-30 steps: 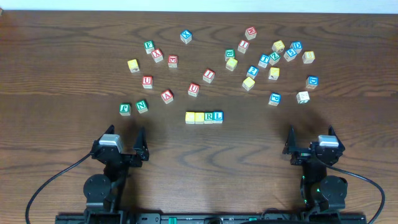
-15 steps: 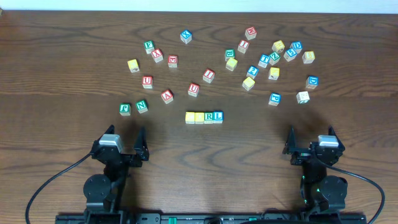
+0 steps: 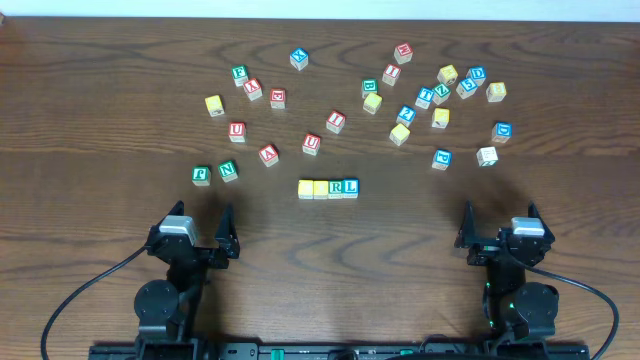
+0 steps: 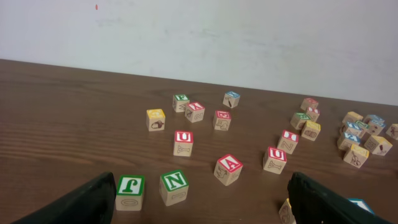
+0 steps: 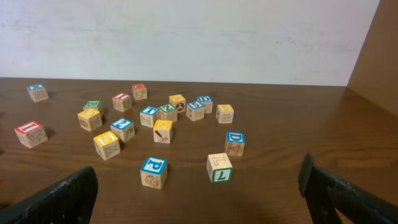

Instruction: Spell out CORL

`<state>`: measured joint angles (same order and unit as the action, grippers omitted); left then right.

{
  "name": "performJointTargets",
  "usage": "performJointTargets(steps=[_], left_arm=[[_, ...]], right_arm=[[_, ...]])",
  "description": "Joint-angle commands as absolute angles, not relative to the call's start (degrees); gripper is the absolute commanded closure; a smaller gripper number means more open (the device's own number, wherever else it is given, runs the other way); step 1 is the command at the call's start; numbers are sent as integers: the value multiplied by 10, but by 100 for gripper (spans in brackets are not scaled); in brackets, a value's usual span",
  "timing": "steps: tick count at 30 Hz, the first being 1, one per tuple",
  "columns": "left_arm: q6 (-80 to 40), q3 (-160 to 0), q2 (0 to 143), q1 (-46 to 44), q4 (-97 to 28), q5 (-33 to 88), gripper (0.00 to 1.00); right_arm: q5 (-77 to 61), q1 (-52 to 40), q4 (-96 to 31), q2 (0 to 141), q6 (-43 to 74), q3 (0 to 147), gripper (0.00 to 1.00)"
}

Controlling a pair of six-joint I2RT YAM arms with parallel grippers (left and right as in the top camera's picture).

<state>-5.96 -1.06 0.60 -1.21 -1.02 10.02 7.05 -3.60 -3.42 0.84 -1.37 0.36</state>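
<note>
The CORL row [image 3: 328, 187] lies at the table's middle: two yellow-topped cubes [image 3: 313, 187], then a green-topped cube with a white R [image 3: 336, 187] and a blue-topped cube with a white L [image 3: 351, 186], all touching side by side. My left gripper [image 3: 195, 225] rests near the front edge, left of the row and open, with nothing between its fingers [image 4: 93, 199]. My right gripper [image 3: 500, 222] sits at the front right, also open and empty. In the left wrist view only a corner of the row [image 4: 286, 211] peeks out beside the right finger.
Many loose letter cubes are scattered across the far half of the table. Closest to the left gripper are green J [image 4: 129, 191] and N [image 4: 174, 186] cubes. A blue P cube [image 5: 153, 172] and a green-lettered cube [image 5: 219, 167] lie ahead of the right gripper [image 5: 199, 205]. A white wall backs the table.
</note>
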Motion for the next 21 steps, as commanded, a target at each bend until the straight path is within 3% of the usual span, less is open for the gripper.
performJointTargets(steps=[1, 21], left_arm=[[-58, -3, 2, -9, -32, 118, 13], [-58, -3, 2, -9, -32, 118, 13]], right_arm=[[65, -32, -37, 3, -22, 3, 1], [65, -32, -37, 3, -22, 3, 1]])
